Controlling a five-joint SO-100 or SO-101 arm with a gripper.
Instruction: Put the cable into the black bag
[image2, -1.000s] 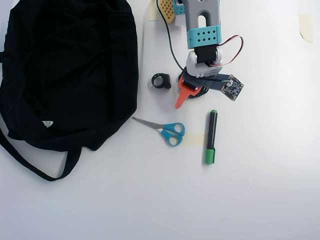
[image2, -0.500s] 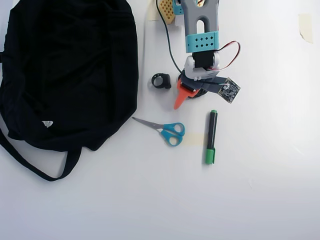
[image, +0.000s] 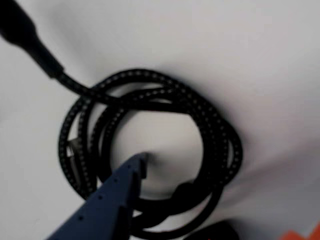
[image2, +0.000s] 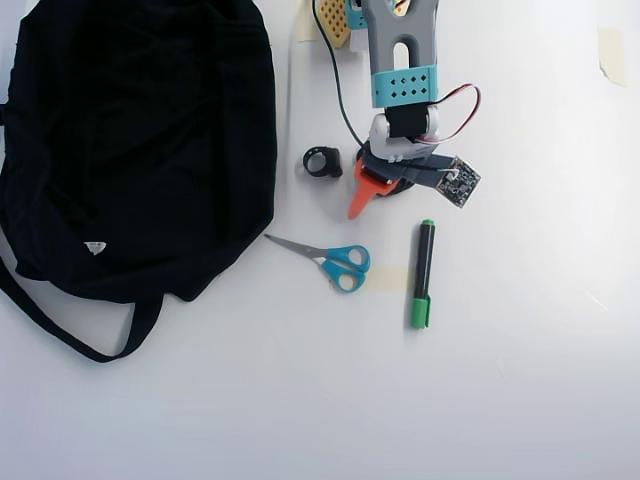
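The thin black braided cable (image: 150, 150) lay coiled on the white table (image2: 520, 380) directly beneath the gripper (image2: 372, 192), one blue finger (image: 107, 200) planted inside the coil; jaws spread.

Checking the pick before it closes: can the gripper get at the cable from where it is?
Probably yes. The gripper hangs right over the coiled cable, its blue finger inside the loop, with nothing on the cable.
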